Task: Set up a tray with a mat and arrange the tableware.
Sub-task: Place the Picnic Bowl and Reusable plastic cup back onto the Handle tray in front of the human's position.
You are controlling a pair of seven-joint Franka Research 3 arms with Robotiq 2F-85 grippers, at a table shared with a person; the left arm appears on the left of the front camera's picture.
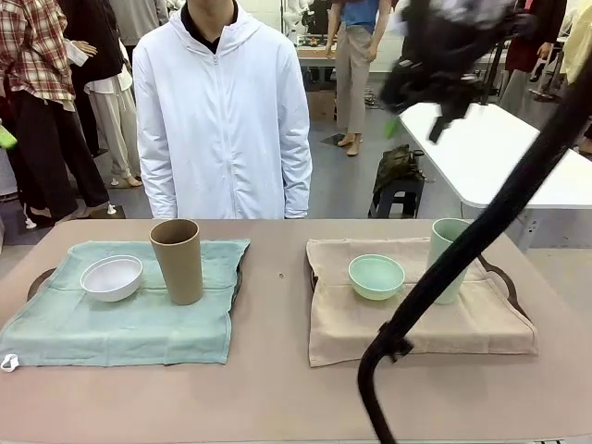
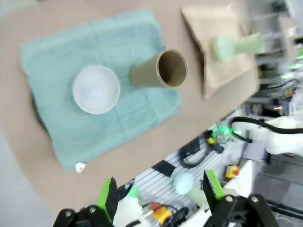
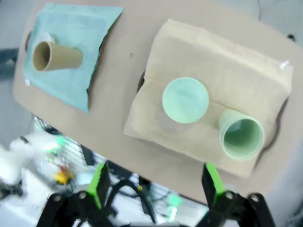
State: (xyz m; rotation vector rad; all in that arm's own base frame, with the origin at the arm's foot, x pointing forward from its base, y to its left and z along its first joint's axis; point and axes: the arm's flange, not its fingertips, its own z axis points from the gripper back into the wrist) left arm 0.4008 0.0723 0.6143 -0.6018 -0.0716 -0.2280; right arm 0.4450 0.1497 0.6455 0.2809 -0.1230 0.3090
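Hands: I count two. My left hand (image 2: 161, 191) has its green pads spread wide with nothing between them; my right hand (image 3: 154, 182) is likewise fully spread and holds nothing. Both hang high above the surface (image 1: 277, 388).
Blocking: a black cable (image 1: 444, 268) crosses my front view and cuts across part of the tall mint-green cup (image 1: 447, 248).
Bowls: two. The small white bowl (image 1: 112, 277) sits on the teal mat (image 1: 139, 324) at my left; the small mint-green bowl (image 1: 376, 276) sits on the tan mat (image 1: 407, 324) at my right.
Cups: two, both upright. The tall tan-brown cup (image 1: 177, 260) stands just beside the white bowl; the mint-green cup stands near the mint-green bowl.
Trays: two dark handles (image 1: 504, 277) peek out from under the mats.
Far side: a person in a white jacket (image 1: 222, 111) stands at the surface's edge.
View differences: the right wrist view looks down into both cups' open mouths; the left wrist view is blurred at the tan mat.
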